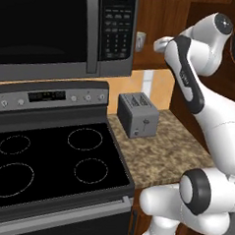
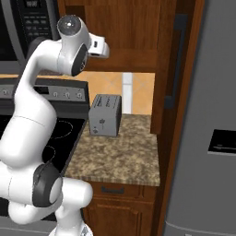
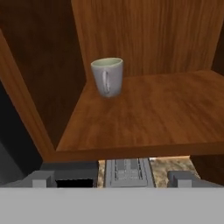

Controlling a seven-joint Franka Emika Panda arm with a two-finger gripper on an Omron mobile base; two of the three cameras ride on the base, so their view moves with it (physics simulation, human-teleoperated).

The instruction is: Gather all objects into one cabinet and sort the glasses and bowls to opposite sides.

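Note:
A pale greyish-white cup [image 3: 107, 76] with a greenish inside stands upright on the floor of the reddish-brown cabinet [image 3: 148, 118], near its back left corner. My gripper [image 3: 111, 179] hovers open just outside the cabinet's front edge, level with the floor, with nothing between its fingertips [image 3: 41, 178]. The cup is well ahead of the gripper and slightly to its left. In both base views my arm is raised with the hand reaching up to the cabinet [image 2: 133, 32], whose door [image 2: 177, 60], with its long black bar handle, stands open to the right.
A grey toaster [image 1: 138, 115] sits on the speckled counter [image 2: 124, 152] directly below the cabinet. The black stove [image 1: 53, 160] and microwave [image 1: 56, 27] lie to the left. A grey fridge [image 2: 212, 115] stands to the right.

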